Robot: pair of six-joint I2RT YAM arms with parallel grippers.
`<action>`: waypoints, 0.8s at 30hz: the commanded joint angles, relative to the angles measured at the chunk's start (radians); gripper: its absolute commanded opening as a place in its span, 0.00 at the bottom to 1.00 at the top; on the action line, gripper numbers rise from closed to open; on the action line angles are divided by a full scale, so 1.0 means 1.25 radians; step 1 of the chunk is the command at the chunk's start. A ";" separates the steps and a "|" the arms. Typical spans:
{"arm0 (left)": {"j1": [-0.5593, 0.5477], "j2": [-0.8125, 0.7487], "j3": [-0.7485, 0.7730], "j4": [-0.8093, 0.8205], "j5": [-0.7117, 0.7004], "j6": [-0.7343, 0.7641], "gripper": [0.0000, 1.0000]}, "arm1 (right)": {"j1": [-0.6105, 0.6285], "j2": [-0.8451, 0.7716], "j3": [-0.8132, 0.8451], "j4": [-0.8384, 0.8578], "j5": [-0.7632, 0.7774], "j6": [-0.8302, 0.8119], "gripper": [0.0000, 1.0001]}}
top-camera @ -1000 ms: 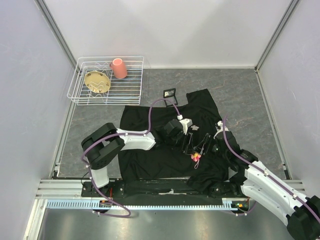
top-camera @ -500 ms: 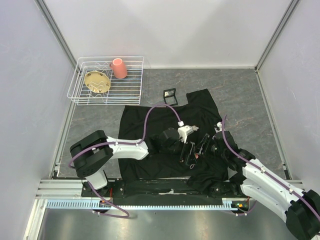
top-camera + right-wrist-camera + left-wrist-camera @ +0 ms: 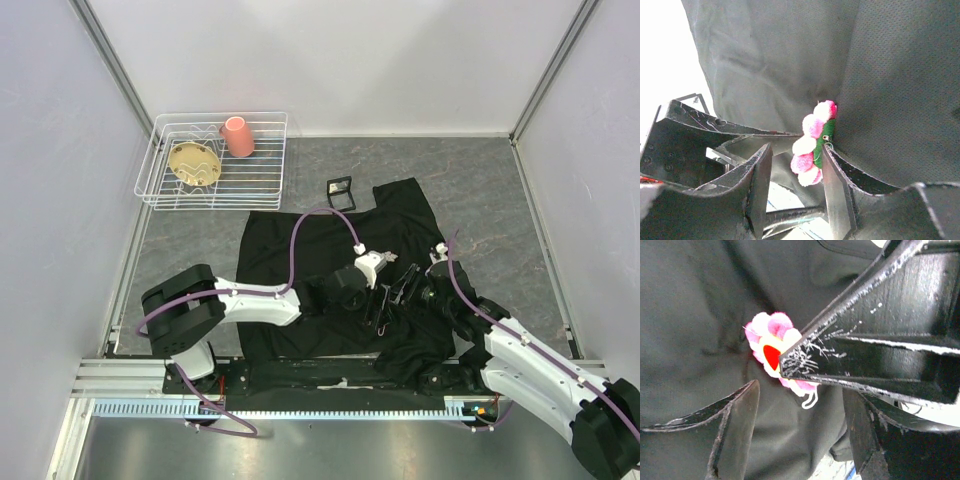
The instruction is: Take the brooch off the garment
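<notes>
Black cloth fills the middle of the table [image 3: 480, 190]: the garment [image 3: 270, 240] lies spread from mid-table down to the near edge, and it is rumpled on its right side, where both arms meet. And there's the brooch [image 3: 771, 347], a puffy flower of pink and white tufts with a red centre. It sits on the shirt with a thin white loop dangling beneath it. From the right wrist, its side shows a green band and a bit of metal pin. Overhead it's hidden among the fingers, so I can't pick it out there.

The right gripper [image 3: 796, 150] has its claw apart, and the brooch sits right between the two tips. The finger [image 3: 837, 185] on the right of that view touches the green band, and the other stands just clear of the tufts. Seen from the left wrist, one of those scratched black fingers lies across the flower's right half. The left gripper [image 3: 800, 390] is spread wide too, its tips just below the brooch on either side, clamped on nothing. Whether they press the cloth, I can't tell.

In the far left corner, a white wire rack [image 3: 215, 200] holds a pink cup [image 3: 238, 136] and a tan dish [image 3: 193, 163]. A small black frame [image 3: 340, 187] lies just beyond the shirt's far edge.
</notes>
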State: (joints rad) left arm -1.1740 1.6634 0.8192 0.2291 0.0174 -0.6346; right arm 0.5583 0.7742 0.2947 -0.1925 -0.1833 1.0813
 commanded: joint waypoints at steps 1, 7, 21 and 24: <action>-0.005 0.014 0.058 -0.042 -0.106 0.024 0.71 | -0.001 0.009 0.002 0.054 -0.025 0.032 0.51; -0.005 0.024 0.075 -0.051 -0.117 0.024 0.50 | 0.000 0.005 -0.001 0.048 -0.014 0.020 0.52; 0.004 0.017 0.088 -0.107 -0.107 0.020 0.19 | -0.001 -0.022 0.110 -0.177 0.160 -0.207 0.60; 0.010 0.018 0.094 -0.111 -0.074 0.007 0.16 | -0.001 -0.018 0.107 -0.171 0.150 -0.255 0.52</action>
State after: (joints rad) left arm -1.1725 1.6890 0.8951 0.0990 -0.0956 -0.6231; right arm 0.5545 0.7570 0.3901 -0.3649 -0.0463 0.8848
